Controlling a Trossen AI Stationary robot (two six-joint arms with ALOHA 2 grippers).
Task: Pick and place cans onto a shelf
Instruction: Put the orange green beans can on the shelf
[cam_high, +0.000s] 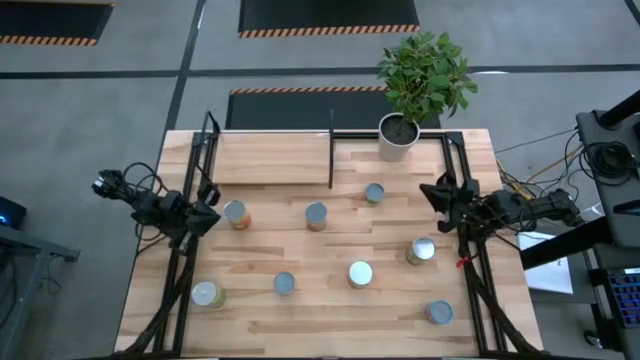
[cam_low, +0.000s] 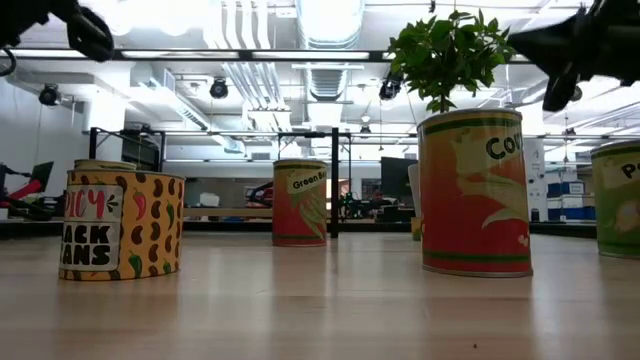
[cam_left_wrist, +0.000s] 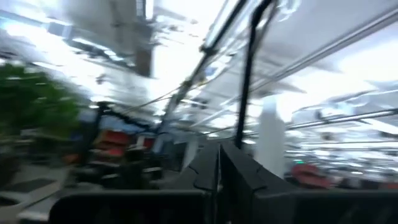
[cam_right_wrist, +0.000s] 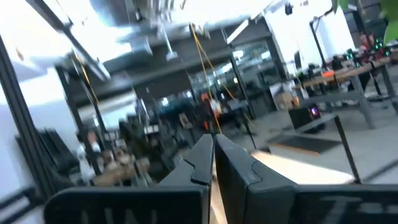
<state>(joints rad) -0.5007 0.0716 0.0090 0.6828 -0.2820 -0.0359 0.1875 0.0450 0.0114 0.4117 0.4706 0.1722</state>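
Note:
Several cans stand upright on the wooden table, among them one (cam_high: 235, 213) near my left gripper, one (cam_high: 316, 215) at mid-table and one (cam_high: 421, 250) near my right gripper. The low view shows a yellow-labelled can (cam_low: 122, 235) and a red one (cam_low: 475, 195) close up. The shelf (cam_high: 270, 158), a light-wood panel with a black divider, lies along the far edge. My left gripper (cam_high: 205, 215) hangs shut over the table's left edge, touching nothing. My right gripper (cam_high: 440, 192) hangs shut over the right edge, also free. Both wrist views show shut fingers (cam_left_wrist: 219, 165) (cam_right_wrist: 213, 158) tipped up toward the room.
A white pot with a leafy plant (cam_high: 398, 135) stands at the table's far edge, to the right of the shelf. Black frame posts (cam_high: 185, 250) (cam_high: 470, 270) run along both table sides. More cans (cam_high: 360, 273) (cam_high: 284, 284) (cam_high: 207, 294) (cam_high: 438, 313) stand toward the near edge.

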